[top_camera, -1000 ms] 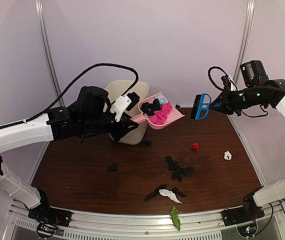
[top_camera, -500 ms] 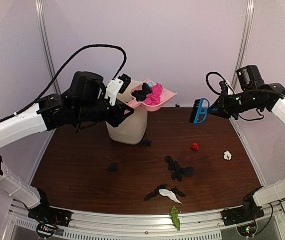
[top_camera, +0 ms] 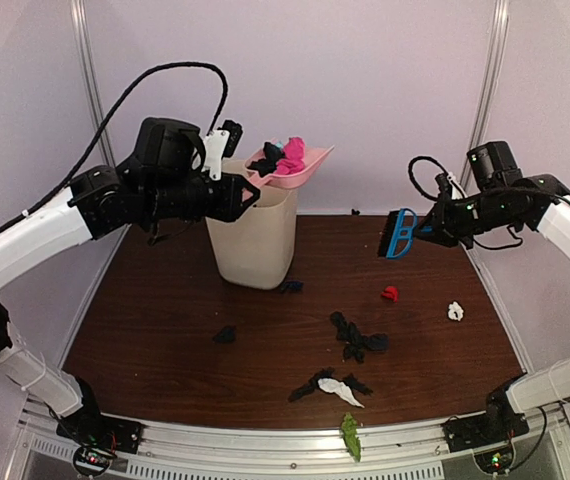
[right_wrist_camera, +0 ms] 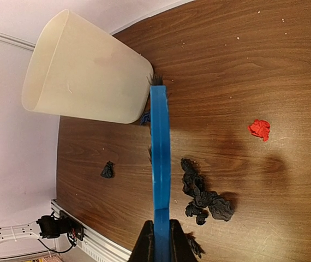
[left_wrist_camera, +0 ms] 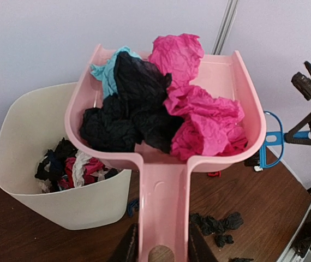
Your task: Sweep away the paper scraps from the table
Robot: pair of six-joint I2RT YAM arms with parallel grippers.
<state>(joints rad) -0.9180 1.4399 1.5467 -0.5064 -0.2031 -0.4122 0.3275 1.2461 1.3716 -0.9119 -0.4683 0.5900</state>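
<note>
Held: pink dustpan (left_wrist_camera: 163, 185), handle clamped in left jaws, paper scraps (left_wrist_camera: 199, 120) heaped, above right rim of waste bin (left_wrist_camera: 35, 191); right jaws pinch blue brush (right_wrist_camera: 160, 153).

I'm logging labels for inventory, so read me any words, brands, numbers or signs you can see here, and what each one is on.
Readable text: none in any view.
The pink dustpan, cream bin, blue brush and table show no lettering, label or number.
The arm bases at the front edge are too small to tell whether they carry any print.
</note>
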